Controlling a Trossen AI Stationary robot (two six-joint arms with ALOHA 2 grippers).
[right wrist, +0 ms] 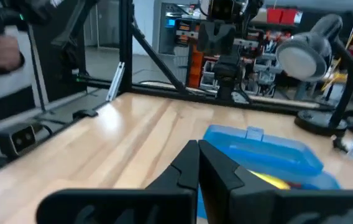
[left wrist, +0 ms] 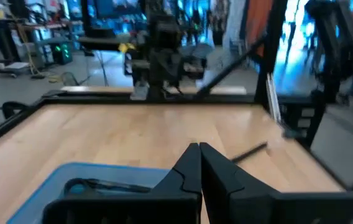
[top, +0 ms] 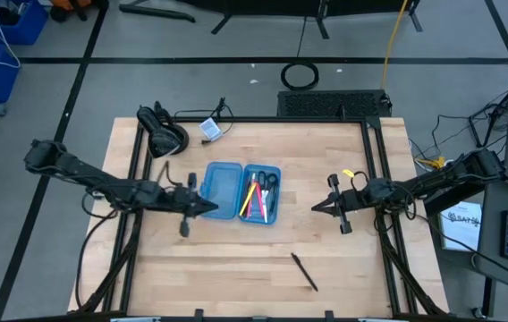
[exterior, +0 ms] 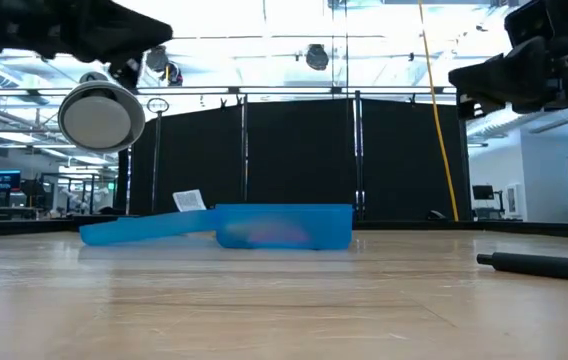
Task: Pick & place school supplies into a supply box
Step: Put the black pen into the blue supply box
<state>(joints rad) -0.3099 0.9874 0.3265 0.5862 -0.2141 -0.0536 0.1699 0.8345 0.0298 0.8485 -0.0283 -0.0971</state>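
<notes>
Supply box [top: 241,190] lies open near the middle of the worktop [top: 254,268], a little toward the far edge. Translucent blue, two halves side by side. The half nearer the left arm looks bare; the half nearer the right arm holds the load: small black-handled scissors [top: 270,182] and a bundle of pens [top: 255,199], pink, yellow and red showing, lying lengthwise.

One black pen [top: 304,271] lies loose on the bare wood, well apart from the box, toward the near edge and the right arm's side. The low view shows it flat on the wood.

Left tool [top: 209,207] hangs just beside the bare half of the box, at its near corner. Fingers pressed together, nothing between them. Right tool [top: 319,207] hovers above the worktop between the box and the right edge, also closed and holding nothing.

Desk lamp [top: 165,132] stands at the far left corner, a small card [top: 209,128] next to it; neither looks like part of the job.

Judgement: task mostly done. Most supplies are in the box. What is left, as far as can be seen, is the black pen; the right tool is the nearer one. The box is not yet closed, should that be wanted.
</notes>
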